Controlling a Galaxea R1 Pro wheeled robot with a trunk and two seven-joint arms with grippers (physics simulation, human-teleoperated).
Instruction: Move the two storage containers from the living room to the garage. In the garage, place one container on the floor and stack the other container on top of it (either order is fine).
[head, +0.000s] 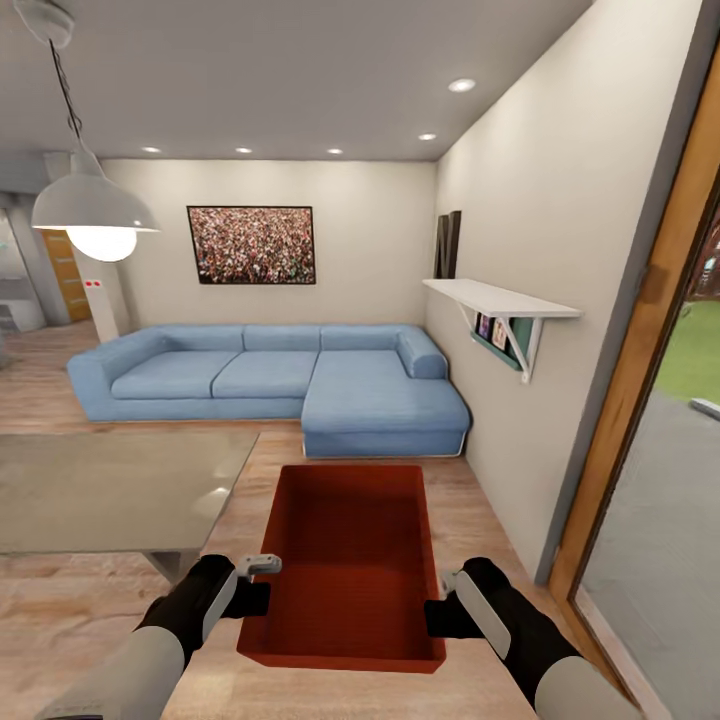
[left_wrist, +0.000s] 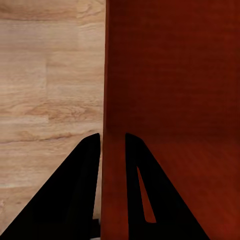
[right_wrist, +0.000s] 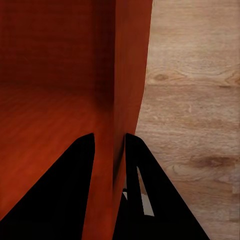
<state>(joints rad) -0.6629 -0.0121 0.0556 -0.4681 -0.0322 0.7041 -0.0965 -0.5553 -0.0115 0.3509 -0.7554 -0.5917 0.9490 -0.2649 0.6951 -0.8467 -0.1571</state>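
Living room (head: 300, 470) space surrounds the robot: wood-plank floor (head: 470, 500), a blue corner sofa (head: 270, 385) against the far wall, a glass-topped counter (head: 110, 490) at the left, a wood-framed glass door (head: 650, 400) at the right and a white wall shelf (head: 500, 298) beyond it. Held out in front, above the planks and between counter and door, is one red-orange storage container (head: 350, 560), open side up and empty as far as the head view shows. The left pincer (left_wrist: 112, 150) is clamped on the container's left wall, one finger outside and one inside, and the right pincer (right_wrist: 110, 150) grips the right wall the same way. The main risk, as I judge it, is the hold itself: thin, smooth walls pinched near the near end leave most of the bin hanging forward, so it could sag or slide out of the fingers if the base jolts or turns sharply. In the right wrist view the wall seems to bow slightly at the grip, which hints that squeezing or pulling the arms apart could distort it. Turning toward an exit could swing the far end into the counter edge or the door frame. Any mismatch between the two arms would twist the bin and loosen one grip.
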